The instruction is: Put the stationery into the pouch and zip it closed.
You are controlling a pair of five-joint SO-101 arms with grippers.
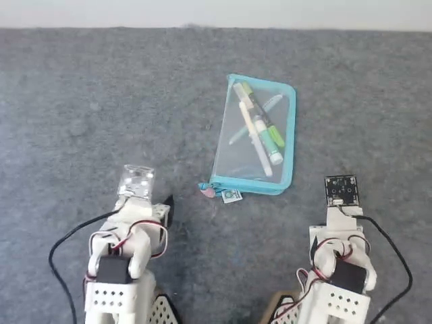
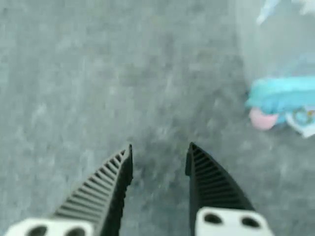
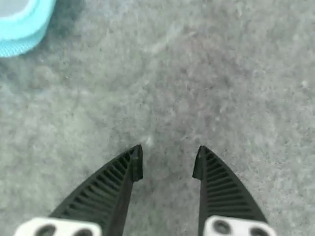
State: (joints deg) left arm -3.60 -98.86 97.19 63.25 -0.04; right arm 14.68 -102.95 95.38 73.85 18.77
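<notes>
Both my arms sit folded back at the near edge of the table. From above, my left arm (image 1: 128, 250) and my right arm (image 1: 337, 263) stand side by side, each pointing away from its base across the grey carpet (image 1: 101, 101).

My left claw (image 2: 160, 150) is spread, its two ribbed black fingers (image 2: 106, 184) apart with nothing but carpet between them. My right claw (image 3: 170, 150) is the same: spread wide, gripping nothing and hovering over bare carpet.

The pouch (image 1: 253, 138) lies flat on the carpet beyond and between the two arms, clear-sided with turquoise trim. The high view takes in the whole of it, and through the clear side I can see the pens (image 1: 260, 131) already inside, a green-tipped marker among them.

My left wrist view has the near end of the pouch (image 2: 280, 96) off to one side of the claw, with the pink zip pull (image 2: 263, 119) at its corner and a small white tag (image 2: 302, 123) just beside it. My right wrist view catches one rounded turquoise corner of the pouch (image 3: 22, 24), well apart from the fingertips.
</notes>
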